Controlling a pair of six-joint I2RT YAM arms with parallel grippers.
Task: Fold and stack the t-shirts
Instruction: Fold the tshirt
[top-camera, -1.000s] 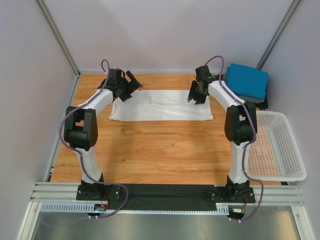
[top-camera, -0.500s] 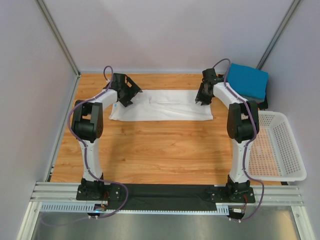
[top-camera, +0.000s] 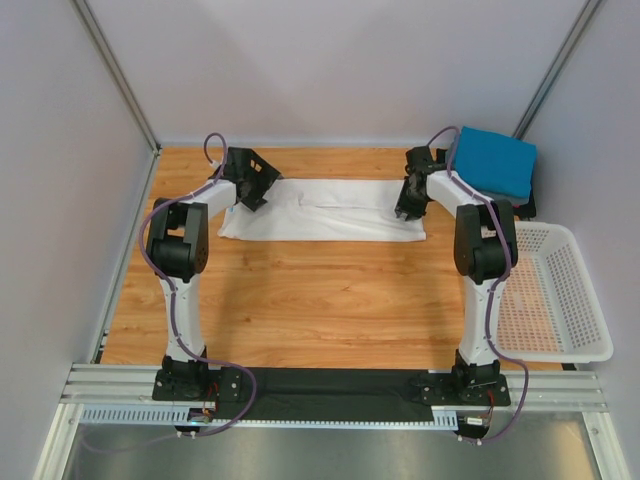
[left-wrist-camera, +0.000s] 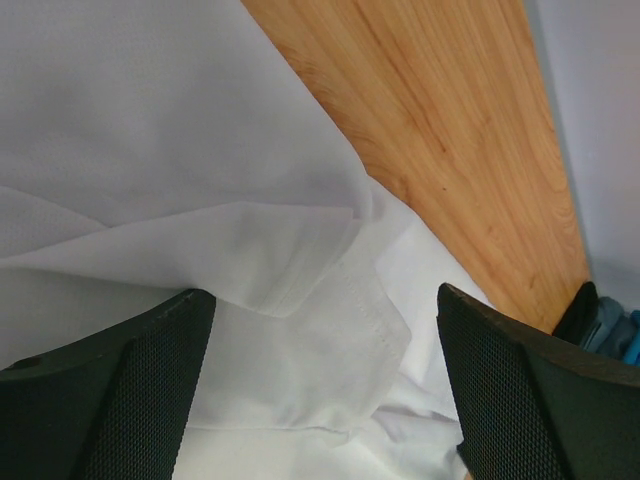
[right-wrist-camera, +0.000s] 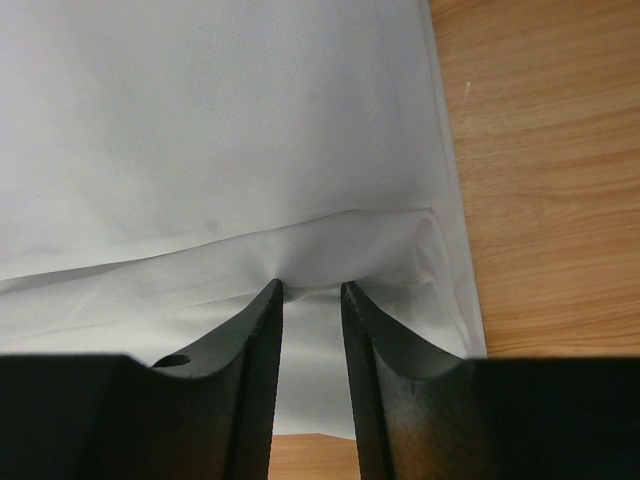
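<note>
The large white t-shirt (top-camera: 330, 210) lies folded into a long strip across the far side of the table. My left gripper (top-camera: 250, 198) hovers over its left end, jaws wide open and empty. In the left wrist view (left-wrist-camera: 325, 300) it straddles a hemmed sleeve fold of the shirt (left-wrist-camera: 150, 120). My right gripper (top-camera: 405, 210) is at the shirt's right end. In the right wrist view (right-wrist-camera: 310, 288) its fingers are nearly together over the folded edge of the shirt (right-wrist-camera: 220, 130). A folded blue t-shirt (top-camera: 492, 162) tops a stack at the far right corner; dark cloth shows beneath it.
A white perforated basket (top-camera: 560, 232) stands at the table's right edge, beside the right arm. Bare wooden table (top-camera: 320, 290) lies between the shirt and the arm bases. Grey walls close in the far and side edges.
Both grippers have moved lower, to the two ends of the white shirt. The right one has partly closed over the right edge. The shirt lies as before.
</note>
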